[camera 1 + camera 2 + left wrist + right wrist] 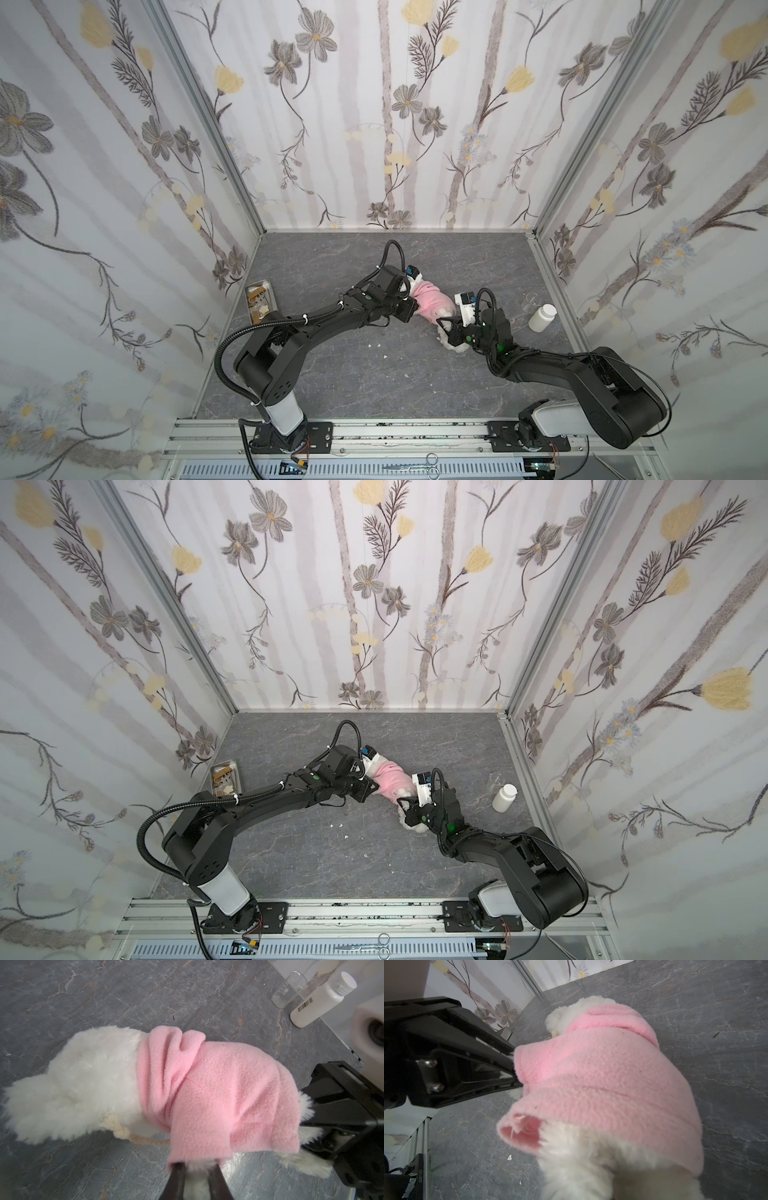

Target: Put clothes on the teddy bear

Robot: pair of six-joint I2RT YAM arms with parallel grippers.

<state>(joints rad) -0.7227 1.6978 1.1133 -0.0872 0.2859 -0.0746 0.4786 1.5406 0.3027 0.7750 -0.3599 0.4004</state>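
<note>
Left wrist view: the left gripper (196, 1169) pinches the white paw poking from the pink hoodie (228, 1088) sleeve, probably to draw it through. The teddy bear (83, 1084) lies mid-table; the right gripper (444, 327), jaws closed on its leg end, seemingly anchors it.

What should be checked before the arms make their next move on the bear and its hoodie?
1. Left gripper shut on the teddy bear's paw at one sleeve cuff: ok.
2. Right gripper shut in the fur at the bear's lower end: ok.
3. Head out of the pink hoodie: ok.
4. Second sleeve filled by a paw: cannot tell, it is out of view.
5. White bottle and glass beaker apart from both arms: ok.
</note>
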